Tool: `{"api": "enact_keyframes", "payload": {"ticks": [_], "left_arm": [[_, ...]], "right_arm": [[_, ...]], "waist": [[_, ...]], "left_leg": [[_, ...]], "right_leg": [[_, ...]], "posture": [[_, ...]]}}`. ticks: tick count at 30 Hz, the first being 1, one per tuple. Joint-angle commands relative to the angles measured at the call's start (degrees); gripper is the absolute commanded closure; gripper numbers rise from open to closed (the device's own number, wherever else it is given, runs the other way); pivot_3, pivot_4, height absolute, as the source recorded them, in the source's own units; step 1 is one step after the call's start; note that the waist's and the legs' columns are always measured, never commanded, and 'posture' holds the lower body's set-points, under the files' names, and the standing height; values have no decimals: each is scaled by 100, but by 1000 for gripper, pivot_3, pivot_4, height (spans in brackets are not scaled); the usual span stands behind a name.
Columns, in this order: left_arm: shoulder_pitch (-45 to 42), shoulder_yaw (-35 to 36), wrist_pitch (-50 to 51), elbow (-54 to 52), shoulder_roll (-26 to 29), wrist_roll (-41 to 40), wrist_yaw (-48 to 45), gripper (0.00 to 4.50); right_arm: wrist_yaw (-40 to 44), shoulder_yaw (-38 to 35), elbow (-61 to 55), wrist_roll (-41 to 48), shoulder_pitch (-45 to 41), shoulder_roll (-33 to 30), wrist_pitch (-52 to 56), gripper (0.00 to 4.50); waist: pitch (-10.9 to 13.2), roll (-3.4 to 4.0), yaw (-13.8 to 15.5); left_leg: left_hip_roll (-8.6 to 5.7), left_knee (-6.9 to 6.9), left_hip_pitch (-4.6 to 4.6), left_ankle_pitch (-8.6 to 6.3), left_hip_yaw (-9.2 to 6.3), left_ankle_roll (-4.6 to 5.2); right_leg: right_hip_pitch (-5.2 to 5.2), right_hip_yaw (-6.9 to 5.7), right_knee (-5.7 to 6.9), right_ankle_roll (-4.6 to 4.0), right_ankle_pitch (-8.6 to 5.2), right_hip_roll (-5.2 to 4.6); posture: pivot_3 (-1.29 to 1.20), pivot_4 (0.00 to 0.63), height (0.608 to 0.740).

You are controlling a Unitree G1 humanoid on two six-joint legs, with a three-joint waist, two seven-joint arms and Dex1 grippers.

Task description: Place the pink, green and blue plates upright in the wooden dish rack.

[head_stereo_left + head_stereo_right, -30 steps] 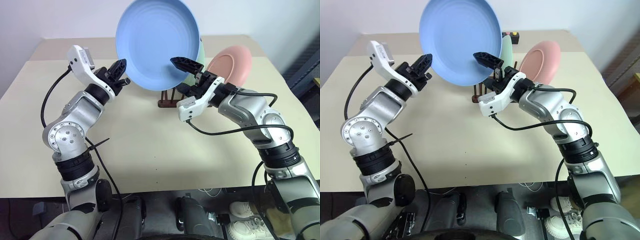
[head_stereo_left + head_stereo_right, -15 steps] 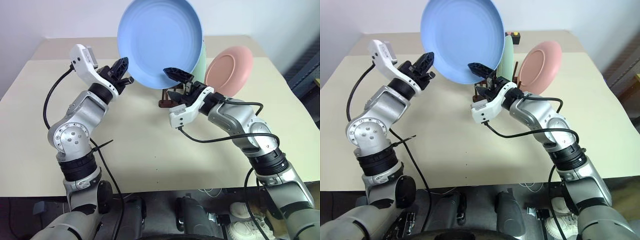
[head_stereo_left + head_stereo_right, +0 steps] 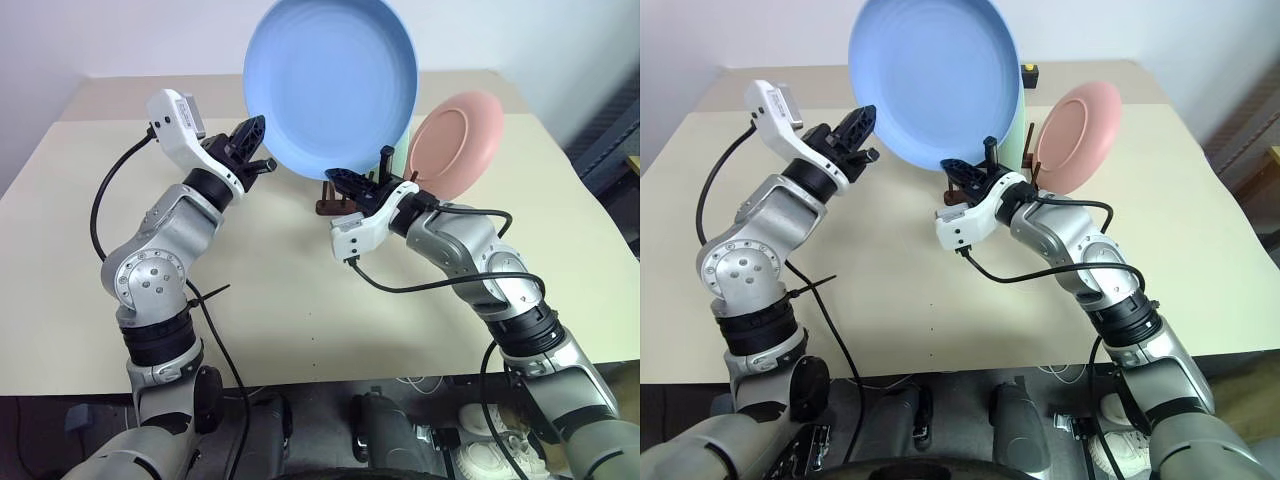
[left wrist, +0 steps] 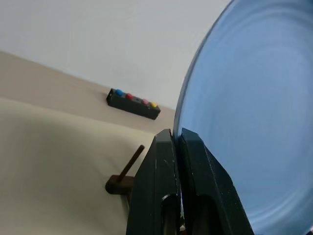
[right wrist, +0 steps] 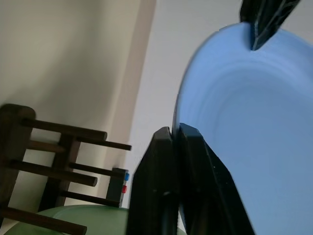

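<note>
Blue plate [image 3: 330,85] is up in the air above the counter [image 3: 270,300], tilted on edge, concave face toward the camera. Left gripper [image 3: 256,143] has its fingers [image 4: 168,191] clamped on the plate's left rim. Right gripper [image 3: 350,181] is at the plate's lower rim; in the right wrist view its fingers [image 5: 171,196] are pressed together on that rim, so both grippers pinch the same plate. Wooden dish rack [image 3: 340,200] sits on the counter just behind the right gripper and below the blue plate. Green plate [image 3: 1015,135] stands upright in the rack, mostly hidden behind the blue one, only a thin sliver showing. Pink plate [image 3: 457,145] is upright too, to the right of the green one, its base hidden behind the right arm, so I can't tell which slot it's in. Small black box with coloured buttons [image 4: 133,103] lies further back on the counter, well apart from the rack. No readable writing, labels or brand marks on any of it.
</note>
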Motion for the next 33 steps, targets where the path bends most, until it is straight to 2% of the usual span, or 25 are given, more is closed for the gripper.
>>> {"api": "enact_keyframes", "payload": {"ticks": [1,7,10,17,21,25,30,32,33], "left_arm": [[-22,-9,-108,-278,45,-135,6,4500],[-2,74,-111,-221,26,-267,6,4500],[-9,60,-93,-179,109,-299,-67,3573],[-73,204,-258,-67,334,-453,-302,163],[-60,338,-365,53,589,-635,-632,71],[284,157,-945,366,1455,-76,-2109,71],[724,29,-894,678,2136,-67,-3174,71],[842,-28,-1031,774,2342,28,-3603,71],[893,13,-1068,842,2428,-20,-3882,71]], "right_arm": [[-14,-115,-139,8,-58,-33,87,4465],[-85,-162,-151,-13,-105,-50,110,4465],[-107,-191,-126,19,-116,-74,109,4500],[-149,-235,-148,119,-139,-95,121,4500],[-244,-319,-113,155,-220,-126,129,4500],[-598,-664,154,312,-438,-215,195,4500],[-766,-761,390,394,-666,-319,175,4500],[-804,-873,445,712,-762,-248,113,4500],[-727,-1087,440,1258,-818,18,314,4500]], "waist": [[0,0,0],[0,0,-2],[0,0,0],[0,0,-3],[0,0,-4],[0,1,-29],[0,2,-21],[1,1,-8],[1,1,-17]], "left_leg": [[0,0,0,0,0,0],[0,0,0,0,0,0],[0,0,0,0,0,0],[0,0,0,0,0,0],[0,0,0,0,0,0],[0,-2,0,0,2,0],[2,-4,2,-3,4,6],[3,-4,1,-14,3,24],[4,-4,0,-14,3,25]], "right_leg": [[0,0,0,0,0,0],[0,0,0,0,0,0],[0,0,0,0,0,0],[0,0,0,0,0,0],[-1,0,0,0,0,0],[-3,0,1,-1,0,3],[-2,0,-1,-2,-1,3],[-2,0,-2,-2,-1,2],[-2,0,-2,-2,-1,1]], "posture": [[0,150,740],[0,150,740],[0,150,740],[0,150,740],[0,150,740],[0,150,740],[0,150,740],[0,150,740],[0,150,740]]}}
